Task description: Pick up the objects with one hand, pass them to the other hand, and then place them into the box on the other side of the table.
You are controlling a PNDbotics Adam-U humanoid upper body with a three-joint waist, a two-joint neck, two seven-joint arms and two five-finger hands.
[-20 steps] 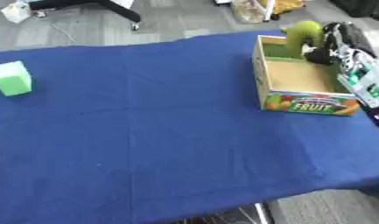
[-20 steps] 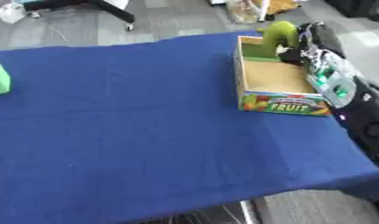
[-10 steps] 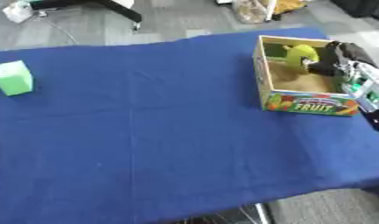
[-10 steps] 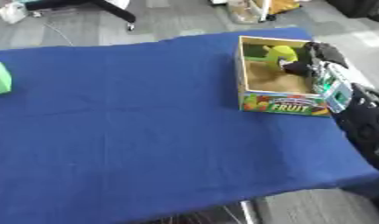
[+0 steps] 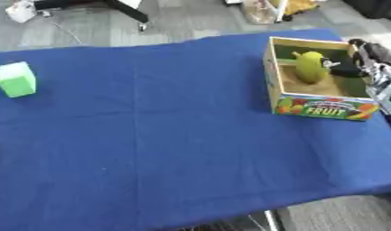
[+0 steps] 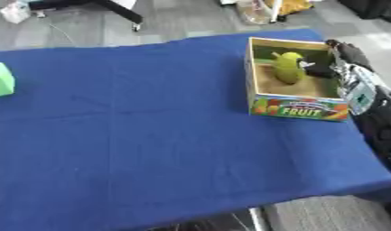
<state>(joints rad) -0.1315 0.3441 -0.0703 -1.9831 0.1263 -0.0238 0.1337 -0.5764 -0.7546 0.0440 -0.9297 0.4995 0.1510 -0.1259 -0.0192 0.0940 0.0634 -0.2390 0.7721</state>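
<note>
With the yellow-green fruit [image 5: 309,66] released from the fingertips of the curled right robot hand [image 5: 358,63] inside the box [image 5: 318,107], the near wall may be snagged on withdrawal.

Looks like an office or lab: grey carpet floor [image 5: 190,20], a chair base [image 5: 123,6] past the blue-clothed table's [image 5: 166,135] far edge.

Right hand [image 6: 338,63] blurred over the box [image 6: 296,107] rim, a dark finger still readable against the green fruit [image 6: 288,67]. Green block [image 6: 0,79] cut by the right eye view's left edge. Surface [image 5: 151,135] cut at both sides.
</note>
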